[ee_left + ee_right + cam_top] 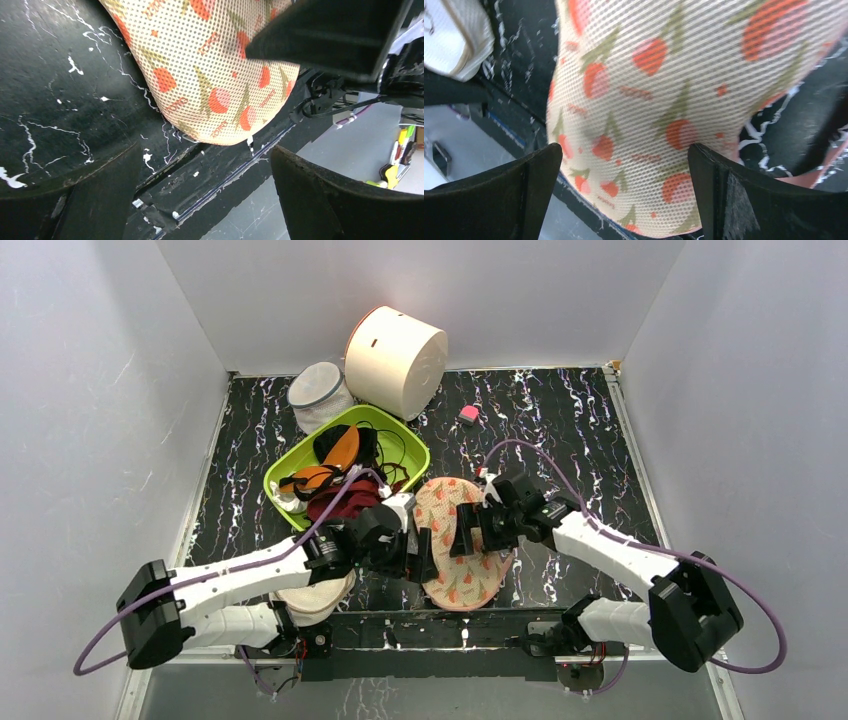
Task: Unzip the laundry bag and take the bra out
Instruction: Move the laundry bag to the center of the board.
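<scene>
My two tools meet over the laundry bag [462, 545], which lies flat on the black marbled tabletop [560, 430] near its front edge, between my two arms. The bag's rounded near end reaches almost to the tabletop's front lip.

My left tool [425, 558] stands wide, holding nothing. It sits low at the bag's left side. From its wrist camera, the left tool [205, 200] frames the bag's rounded end [210, 75], with bare tabletop between the fingers. One finger of the other tool [330, 35] crosses above the bag there.

My right tool [478, 535] is spread wide too, directly above the middle of the bag. From its wrist camera, the right tool [624, 195] has the printed mesh [664, 100] filling the space beyond both fingers. I cannot tell whether the tips touch the cloth.

A cream pouch [315, 598] lies under my left arm, just beside the bag. Behind the bag a green basket [415, 445] holds tangled garments, among them something black with thin straps [335, 443], possibly a bra. Farther back stand a white mesh cylinder [318, 392] and a large cream drum [395, 360] tipped on its side. A small pink object [468, 414] lies alone.
</scene>
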You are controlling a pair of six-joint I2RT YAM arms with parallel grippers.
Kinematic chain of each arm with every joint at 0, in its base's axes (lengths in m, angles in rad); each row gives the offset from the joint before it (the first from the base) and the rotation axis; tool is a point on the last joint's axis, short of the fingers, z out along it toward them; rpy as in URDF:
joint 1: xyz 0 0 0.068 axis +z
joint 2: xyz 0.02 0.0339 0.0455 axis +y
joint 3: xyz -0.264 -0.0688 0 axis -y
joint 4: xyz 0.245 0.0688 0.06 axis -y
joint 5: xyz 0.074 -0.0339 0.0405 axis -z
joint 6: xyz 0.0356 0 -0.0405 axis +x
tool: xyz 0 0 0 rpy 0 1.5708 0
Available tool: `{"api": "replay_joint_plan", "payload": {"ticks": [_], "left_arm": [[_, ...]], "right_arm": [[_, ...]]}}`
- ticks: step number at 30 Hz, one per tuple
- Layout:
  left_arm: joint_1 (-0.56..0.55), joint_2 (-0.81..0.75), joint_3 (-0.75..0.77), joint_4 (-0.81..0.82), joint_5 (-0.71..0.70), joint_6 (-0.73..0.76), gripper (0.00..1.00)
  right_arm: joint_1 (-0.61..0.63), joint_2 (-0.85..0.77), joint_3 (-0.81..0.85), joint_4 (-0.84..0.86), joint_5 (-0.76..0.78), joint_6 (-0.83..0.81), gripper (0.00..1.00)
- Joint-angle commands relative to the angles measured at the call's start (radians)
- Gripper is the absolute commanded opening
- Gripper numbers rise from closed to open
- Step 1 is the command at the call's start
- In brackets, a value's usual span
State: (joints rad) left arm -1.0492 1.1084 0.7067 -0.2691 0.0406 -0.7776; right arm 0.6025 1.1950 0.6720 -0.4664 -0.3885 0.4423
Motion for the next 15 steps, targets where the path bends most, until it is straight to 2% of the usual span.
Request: {"api": "replay_joint_plan", "payload": {"ticks": [1,6,10,15], "left_arm": [[-0.057,0.037,0.005,0.042,-0.069,-0.039,0.98],[-0.128,0.102,0.051,0.045,-0.107,-0.035,0.98],[-0.166,0.147,0.06,0.084,-0.113,-0.031,0.98],[-0.172,0.174,0.021,0.137,-0.139,-0.055,0.98]], "right_arm": [[-0.089,0.063,0.003,0.085,0.12,0.022,0.98],[-0.232,0.133,0.085,0.101,0.187,-0.029,0.98],[-0.237,0.119,0.204,0.08,0.21,-0.066,0.98],[-0.236,0.062,0.241,0.026,0.119,-0.103,0.98]]}}
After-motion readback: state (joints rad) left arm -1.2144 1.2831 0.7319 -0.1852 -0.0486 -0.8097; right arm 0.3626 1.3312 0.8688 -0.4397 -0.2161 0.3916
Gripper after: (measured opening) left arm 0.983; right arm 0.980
